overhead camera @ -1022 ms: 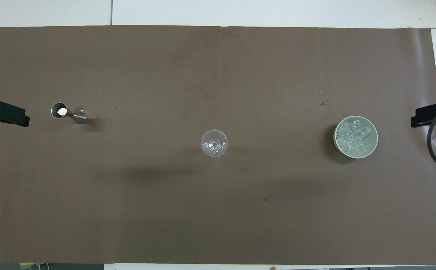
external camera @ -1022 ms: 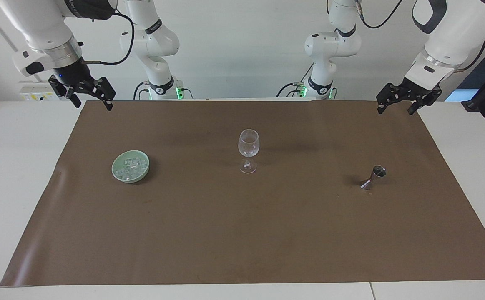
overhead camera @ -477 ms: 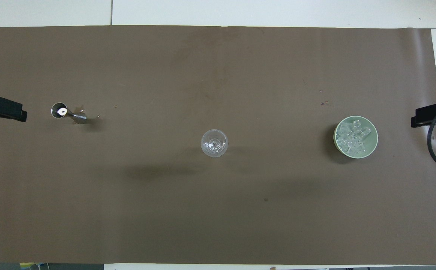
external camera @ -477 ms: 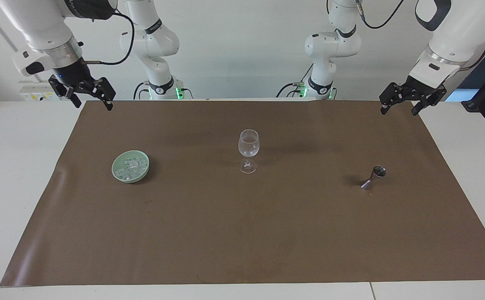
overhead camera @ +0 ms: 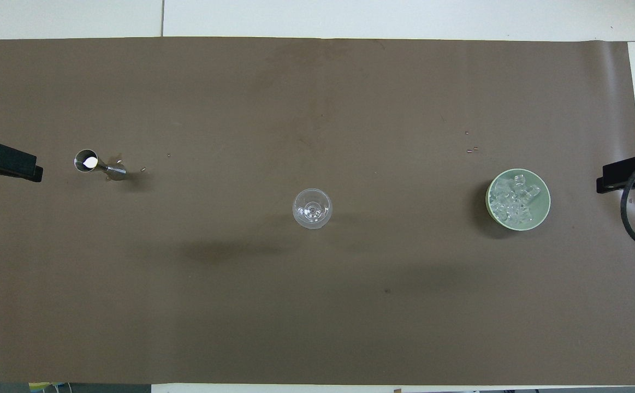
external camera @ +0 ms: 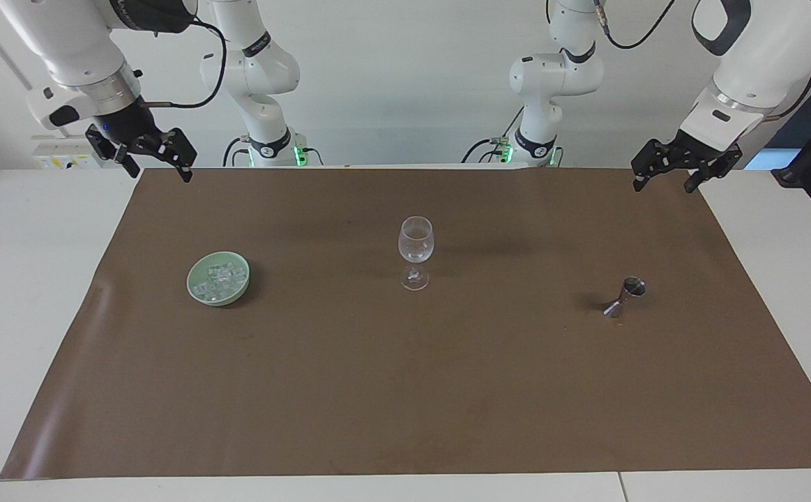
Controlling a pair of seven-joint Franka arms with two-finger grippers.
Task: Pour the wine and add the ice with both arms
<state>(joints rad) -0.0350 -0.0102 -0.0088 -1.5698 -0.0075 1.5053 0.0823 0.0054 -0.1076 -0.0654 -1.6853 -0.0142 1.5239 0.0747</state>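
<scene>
1. Both claws hang in the air with their fingers spread wide and nothing between them. The right gripper [external camera: 156, 156] is over the edge of the mat at the right arm's end of the table, and the left gripper [external camera: 665, 173] is over the edge at the left arm's end.
2. Two white arms carry them: the right arm [external camera: 70, 52] and the left arm [external camera: 761, 56], each reaching out from a base at the robots' edge of the table.
3. A white table [external camera: 21, 293] bears a large brown mat [external camera: 405, 390] that covers most of its top.
4. On the mat, toward the right arm's end, sits a pale green bowl [external camera: 196, 291]. The ice [external camera: 222, 277] lies heaped inside it as small clear cubes.
5. A clear wine glass [external camera: 415, 253] stands upright at the middle of the mat, well apart from the bowl. Whether it holds anything I cannot tell.
6. A small metal jigger [external camera: 625, 296] stands toward the left arm's end, well apart from the glass.
7. A few tiny specks [overhead camera: 471, 148] lie on the mat near the bowl, a little farther from the robots than it is.
8. Open mat lies between each gripper and the thing at its end of the table.
</scene>
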